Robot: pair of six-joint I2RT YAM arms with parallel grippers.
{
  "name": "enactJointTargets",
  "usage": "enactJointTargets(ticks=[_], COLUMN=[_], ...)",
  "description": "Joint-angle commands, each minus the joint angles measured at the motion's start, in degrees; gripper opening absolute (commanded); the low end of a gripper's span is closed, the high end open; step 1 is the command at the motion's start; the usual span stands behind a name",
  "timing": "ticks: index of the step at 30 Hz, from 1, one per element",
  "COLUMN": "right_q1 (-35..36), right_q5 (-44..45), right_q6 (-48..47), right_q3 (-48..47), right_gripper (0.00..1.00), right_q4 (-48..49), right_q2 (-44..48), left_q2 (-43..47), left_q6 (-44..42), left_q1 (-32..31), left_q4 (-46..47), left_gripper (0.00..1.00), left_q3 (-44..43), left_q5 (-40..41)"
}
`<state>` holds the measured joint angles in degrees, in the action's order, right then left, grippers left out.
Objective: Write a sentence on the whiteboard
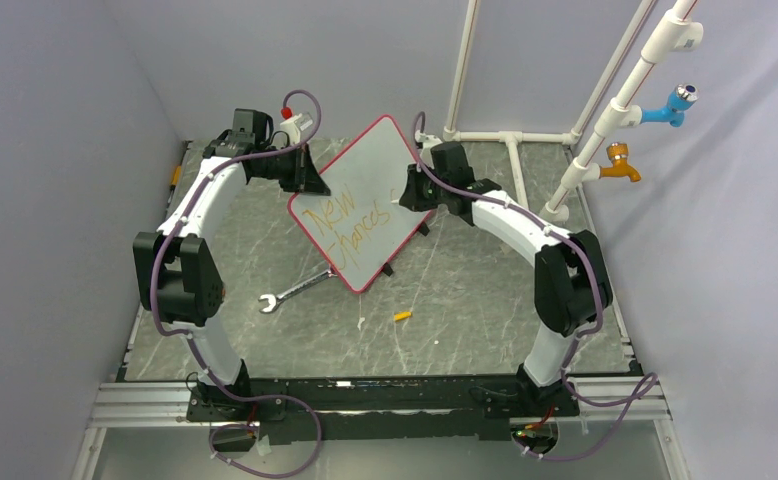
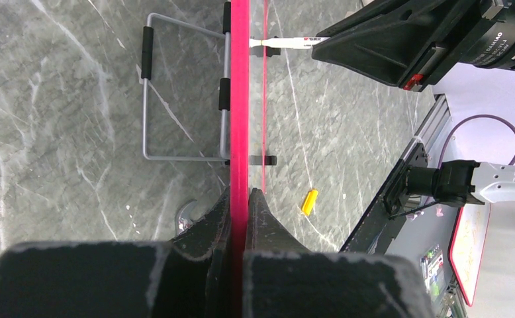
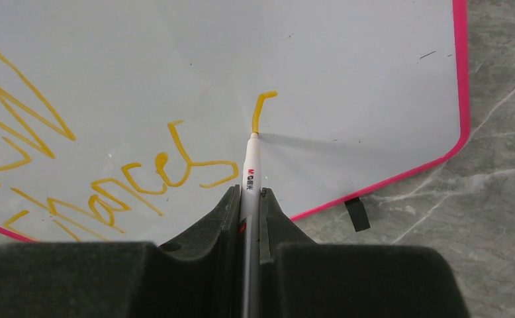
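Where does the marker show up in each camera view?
Top external: barely visible, at the right gripper against the whiteboard.
Left wrist: the marker at top, tip on the board.
Right wrist: centre, clamped between the fingers, tip at the end of an orange stroke.
Shared landmark: the board's red frame.

arms (image 1: 515,225): white tubes are joining big black joints (image 1: 180,275), behind the fingers (image 3: 208,222)
wires (image 2: 486,116): purple ones are running along both arms
fingers: black, wedge-shaped, looking scuffed grey

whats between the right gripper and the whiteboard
A marker, clamped in the right gripper, its tip on the whiteboard, seen in the right wrist view.
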<state>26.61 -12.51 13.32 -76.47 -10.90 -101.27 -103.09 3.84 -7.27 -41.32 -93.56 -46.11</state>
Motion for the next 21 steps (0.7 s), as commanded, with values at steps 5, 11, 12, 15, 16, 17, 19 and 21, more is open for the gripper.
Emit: enactJointTargets(ticks=[5, 11, 12, 15, 16, 17, 19, 21], right_q1=[0.5, 0.5, 0.5, 0.5, 0.5, 0.5, 0.5, 0.5], right_q5=[4.9, 5.8, 5.7, 5.4, 5.3, 5.1, 4.9, 4.4], right_q6=[0.2, 0.0, 0.1, 0.3, 0.3, 0.3, 0.4, 0.4], right_q3=[-5.3, -7.3, -7.5, -8.2, -8.5, -8.8, -9.6, -10.5], right_gripper=[0.0, 0.0, 0.0, 0.0, 0.0, 0.0, 0.0, 0.0], right_q4=[-1.7, -2.7, -2.7, -2.7, -2.7, -2.7, -2.9, -3.1], right_q2=[-3.4, -4.6, -4.5, -4.7, -4.8, -4.8, -4.9, -5.1], left_q2=[1.2, 1.3, 1.3, 1.2, 1.2, 1.2, 1.2, 1.2], left_q6=[-4.9, -5.0, -5.0, -4.9, -4.9, -5.0, -4.9, -4.9], left_q1=[-1.3, -1.3, -1.3, -1.3, -1.3, -1.3, -1.3, -1.3], left_q4=[-0.9, -1.0, -0.9, -1.0, -1.0, -1.0, -1.0, -1.0], left_gripper=[0.0, 0.0, 0.0, 0.0, 0.0, 0.0, 0.0, 0.0], left_q3=[0.3, 0.4, 0.4, 0.2, 0.3, 0.3, 0.3, 0.3], left_q5=[5.2, 5.3, 5.3, 5.1, 5.2, 5.2, 5.2, 5.1])
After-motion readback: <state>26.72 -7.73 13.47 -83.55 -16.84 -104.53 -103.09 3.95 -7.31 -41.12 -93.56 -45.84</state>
